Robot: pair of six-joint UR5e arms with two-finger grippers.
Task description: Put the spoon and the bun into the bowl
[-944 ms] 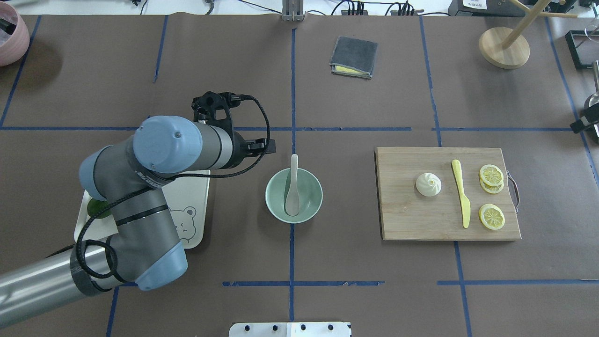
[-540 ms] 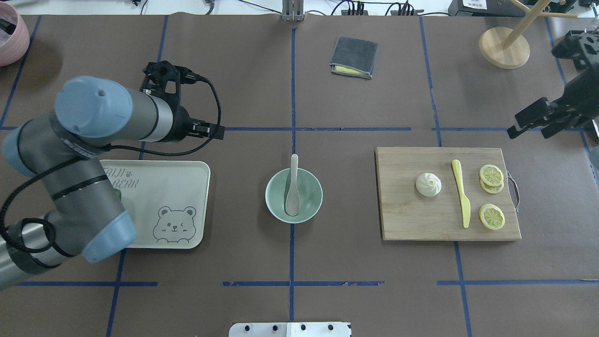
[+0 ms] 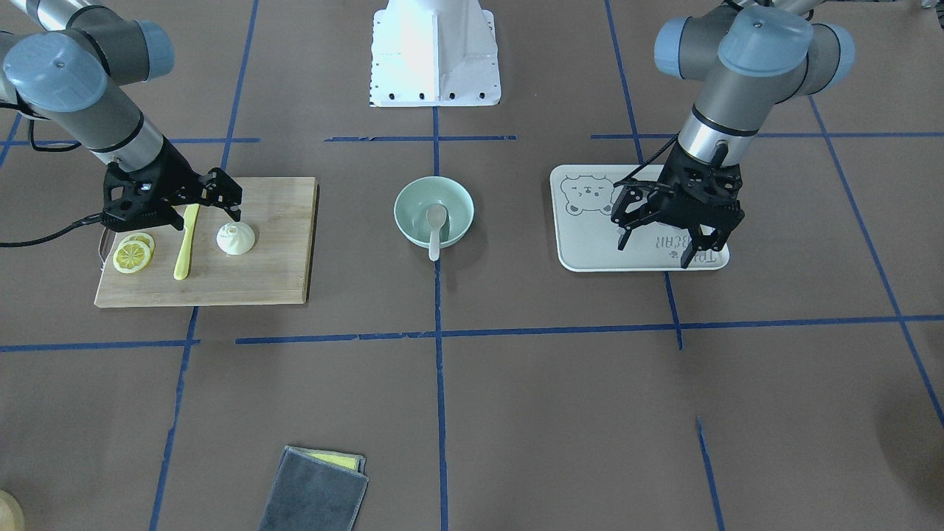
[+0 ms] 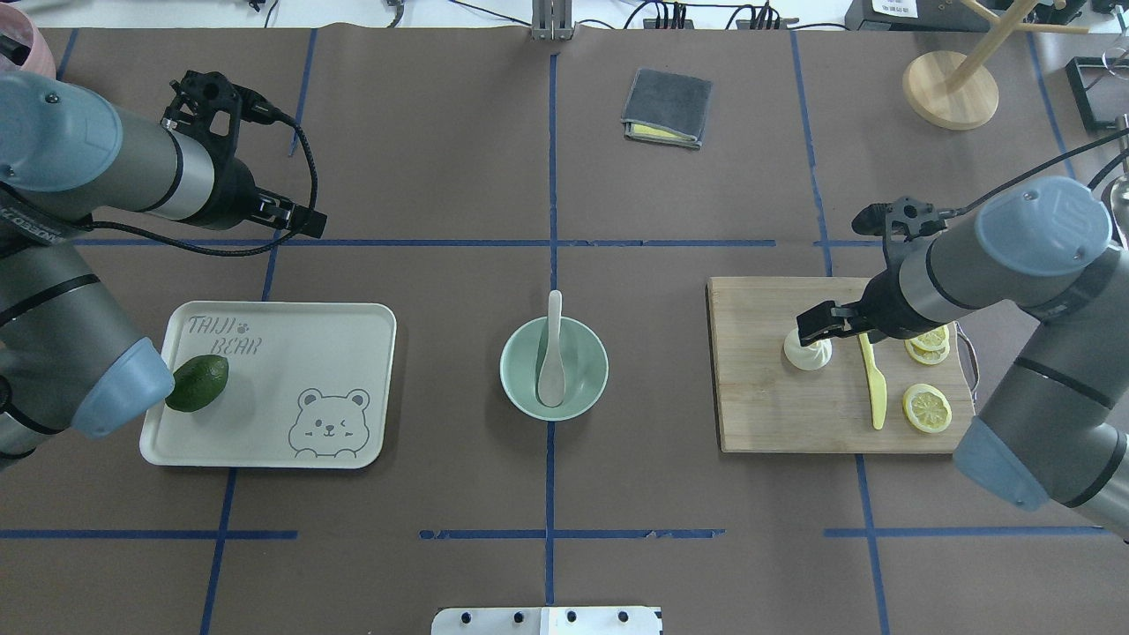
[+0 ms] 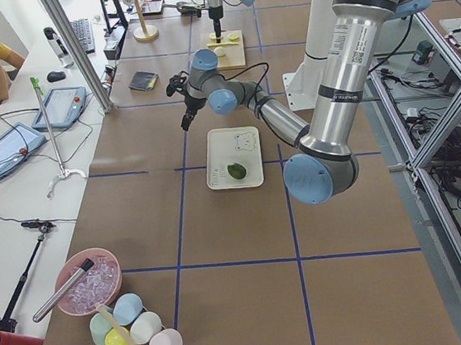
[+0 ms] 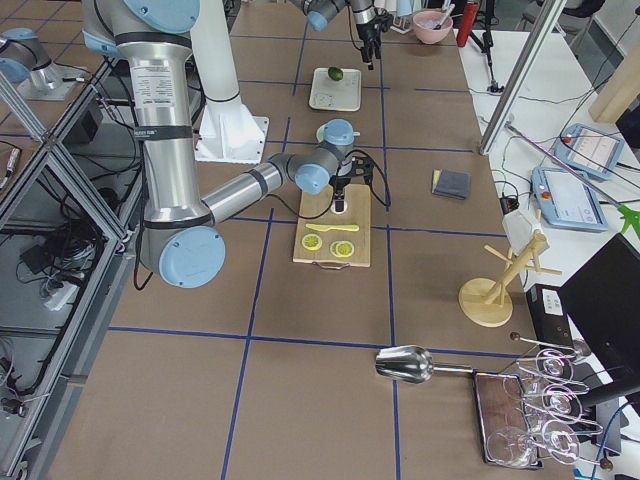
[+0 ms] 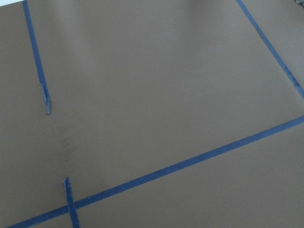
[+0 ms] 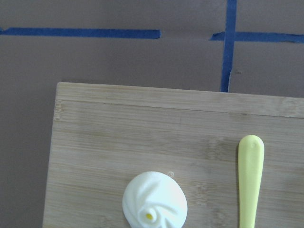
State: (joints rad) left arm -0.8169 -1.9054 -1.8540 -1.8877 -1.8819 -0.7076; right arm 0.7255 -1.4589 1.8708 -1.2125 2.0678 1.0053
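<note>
The pale spoon (image 4: 552, 353) lies in the mint-green bowl (image 4: 582, 388) at the table's middle, its handle over the far rim; both also show in the front view, the bowl (image 3: 413, 214) with the spoon (image 3: 436, 225). The white bun (image 4: 810, 355) sits on the wooden cutting board (image 4: 767, 406). My right gripper (image 4: 807, 331) hovers just over the bun (image 3: 235, 238), open and empty (image 3: 228, 206). The right wrist view shows the bun (image 8: 154, 202) at its lower edge. My left gripper (image 3: 656, 247) is open and empty, raised over the tray's far edge (image 4: 295, 219).
A yellow knife (image 4: 873, 388) and lemon slices (image 4: 926, 407) lie on the board beside the bun. A cream bear tray (image 4: 265, 388) holds an avocado (image 4: 197, 383). A grey cloth (image 4: 667, 108) and a wooden stand (image 4: 950, 88) sit at the far side.
My left arm has swung back to the left, away from the bowl, uncovering the tray. My right arm has come in from the right edge and now hangs over the bun.
</note>
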